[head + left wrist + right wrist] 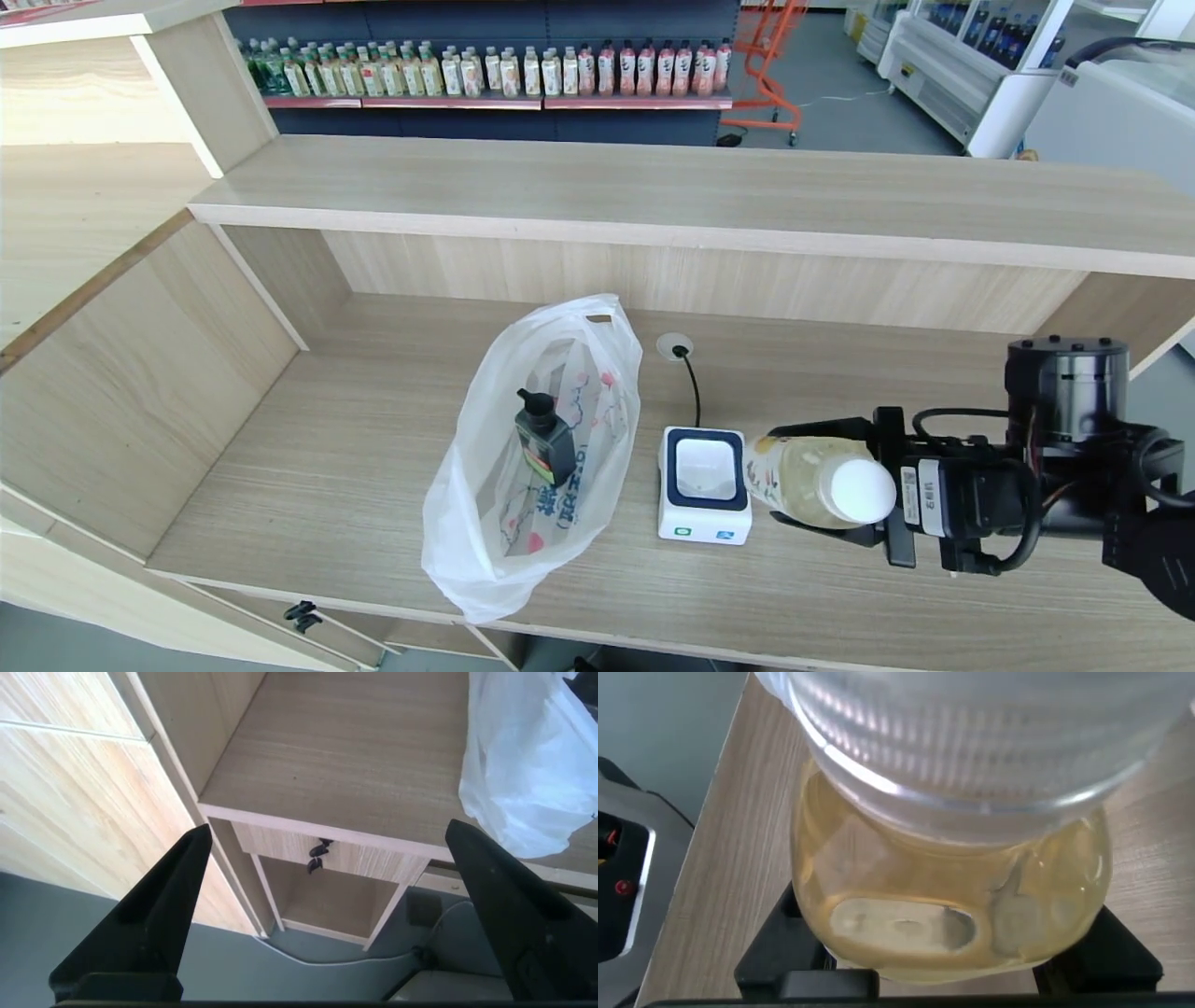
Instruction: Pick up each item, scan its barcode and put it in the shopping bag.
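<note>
1. Holding a pale yellow drink bottle [817, 481] on its side, the right gripper [794, 478] sits just to the right of the scanner [705, 483]. Its jaws pinch the bottle's body from both sides.
2. Bottle: the white cap points away from the scanner, toward the wrist. In the head view the base end overlaps the scanner's right edge. Cannot tell whether bottle and scanner touch.
3. Scanner: white body, dark-framed window facing up, standing on the desk [373, 448]. A black cable [693, 387] runs from its back edge to a round port just behind it.
4. Shopping bag [537, 457]: white translucent plastic, lying open just to the left of the scanner. A dark pump bottle [543, 439] with a black top lies inside it.
5. Left gripper [327, 915]: jaws spread wide, nothing between them. It is well to the left of the scanner, past the bag, out over the desk's front edge. The left wrist view shows a black drawer handle [318, 854] under that edge.
</note>
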### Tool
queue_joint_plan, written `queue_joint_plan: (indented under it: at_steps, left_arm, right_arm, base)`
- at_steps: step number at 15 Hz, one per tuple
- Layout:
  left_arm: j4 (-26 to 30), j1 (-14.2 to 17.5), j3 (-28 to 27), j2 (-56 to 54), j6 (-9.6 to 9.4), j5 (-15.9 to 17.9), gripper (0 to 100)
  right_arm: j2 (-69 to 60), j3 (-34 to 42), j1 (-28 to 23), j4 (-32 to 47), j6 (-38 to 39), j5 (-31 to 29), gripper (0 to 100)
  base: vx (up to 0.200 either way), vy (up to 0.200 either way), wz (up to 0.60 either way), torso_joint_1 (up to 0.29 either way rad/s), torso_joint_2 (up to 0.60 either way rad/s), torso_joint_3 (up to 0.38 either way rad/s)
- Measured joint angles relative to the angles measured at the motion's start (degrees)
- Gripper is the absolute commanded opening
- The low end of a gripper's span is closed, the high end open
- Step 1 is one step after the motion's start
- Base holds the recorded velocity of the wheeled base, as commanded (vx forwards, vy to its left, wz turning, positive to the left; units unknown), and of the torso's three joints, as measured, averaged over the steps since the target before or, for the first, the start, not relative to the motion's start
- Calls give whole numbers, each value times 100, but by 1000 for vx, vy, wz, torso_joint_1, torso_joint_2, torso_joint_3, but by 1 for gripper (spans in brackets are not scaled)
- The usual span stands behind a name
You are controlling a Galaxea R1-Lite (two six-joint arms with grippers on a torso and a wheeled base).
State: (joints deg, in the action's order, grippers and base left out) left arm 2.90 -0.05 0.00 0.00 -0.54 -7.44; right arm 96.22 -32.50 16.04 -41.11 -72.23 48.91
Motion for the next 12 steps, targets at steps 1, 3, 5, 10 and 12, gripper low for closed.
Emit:
queue_joint_plan:
  at_steps: [1,3,5,10,12]
  left_arm:
    - [0,-6,0,0,0,-2,100]
    - [-1,-5,0,0,0,0,100]
    - [0,-5,0,0,0,-2,100]
    - [0,-2,0,0,0,0,100]
    - [-1,-5,0,0,0,-2,100]
  right_arm:
    - [102,-16,-17,-5,-71,49,0]
    - [402,-165,-102,-318,-161,211,0]
    - [806,-274,-202,-881,-169,462,0]
    - [1469,-707,-273,-1112,154,580,0]
    - [1580,-770,-262,-1123,219,605,0]
  base:
    - [0,0,0,0,0,0]
    - [0,0,0,0,0,0]
    - [0,0,0,0,0,0]
    - [0,0,0,0,0,0]
    - [0,0,0,0,0,0]
